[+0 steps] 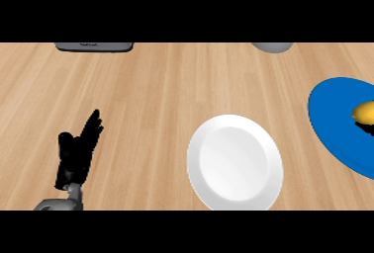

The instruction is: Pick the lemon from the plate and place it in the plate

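**Lemon on the blue plate at the right edge, white plate in the middle, left hand resting open**

The view looks steeply down at a wooden counter [161, 89] with pale, light-brown grain running up and down the frame.

At the right edge of the frame, a little above the middle, lies a blue plate [332, 118]. Only part of it shows; the rest is cut off by the frame's right side. On it, right against that edge, sits the yellow lemon [365, 112], also partly cut off. A small dark shape touches the lemon from below at the frame's edge; what it is cannot be told.

Just right of the centre, toward the lower part of the frame, lies a white plate [234, 162]. It looks taller than wide and has nothing on it. It sits near the blue plate, to the left of it, and the two do not touch.

In the lower left of the frame the left hand [76, 155] shows, black, with a bit of grey forearm below it at the lower edge. Its fingers are straight and point up toward the top of the frame. It holds nothing and rests well apart from both plates.

Along the top edge two things are partly visible: a dark grey flat object [95, 46] in the upper left, and a rounded grey object [272, 47] in the upper right.
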Robot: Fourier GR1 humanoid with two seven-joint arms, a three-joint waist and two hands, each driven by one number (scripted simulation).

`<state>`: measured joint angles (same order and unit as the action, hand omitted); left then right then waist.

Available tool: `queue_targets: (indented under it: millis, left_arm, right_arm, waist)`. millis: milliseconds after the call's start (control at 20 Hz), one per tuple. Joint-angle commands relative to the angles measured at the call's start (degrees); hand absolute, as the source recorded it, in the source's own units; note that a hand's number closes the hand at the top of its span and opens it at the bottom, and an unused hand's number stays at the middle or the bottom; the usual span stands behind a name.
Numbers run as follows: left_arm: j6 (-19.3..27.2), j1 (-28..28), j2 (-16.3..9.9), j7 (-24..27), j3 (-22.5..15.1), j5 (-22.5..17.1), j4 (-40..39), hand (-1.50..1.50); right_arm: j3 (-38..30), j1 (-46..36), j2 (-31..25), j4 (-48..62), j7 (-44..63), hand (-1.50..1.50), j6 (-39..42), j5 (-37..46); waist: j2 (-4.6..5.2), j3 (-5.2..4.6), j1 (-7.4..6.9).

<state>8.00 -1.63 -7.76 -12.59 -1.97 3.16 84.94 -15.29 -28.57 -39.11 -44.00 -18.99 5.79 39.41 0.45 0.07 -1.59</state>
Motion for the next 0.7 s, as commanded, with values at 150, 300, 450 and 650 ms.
queue_targets:
  millis: [150, 300, 450, 650]
  left_arm:
    - [0.96, -0.56, 1.46, -1.34, -1.67, 1.65, 0.75, 0.0]
    - [-1.23, -0.76, -0.67, 0.95, 0.68, 0.33, -1.6, 0.0]
    - [0.03, -2.66, -0.35, -4.3, 0.84, 0.46, 1.19, 0.0]
    - [0.14, -1.57, 0.14, -3.78, 0.26, 0.59, 1.55, 0.0]
  right_arm:
    - [3.42, -6.52, -4.31, 17.04, -5.29, -1.5, 7.09, 4.61]
    - [3.72, -7.74, -2.07, 21.55, -12.69, -1.5, 3.99, 5.19]
    - [0.9, -7.18, -2.89, 22.23, -20.52, -1.5, 5.69, 1.64]
    - [-8.23, -10.23, -2.39, 21.71, -23.44, -1.5, 14.88, -9.73]
  waist:
    - [0.21, 0.07, -0.5]
    - [0.26, 0.08, -0.29]
    - [0.17, 0.12, 0.09]
    - [-0.35, 0.1, 1.34]
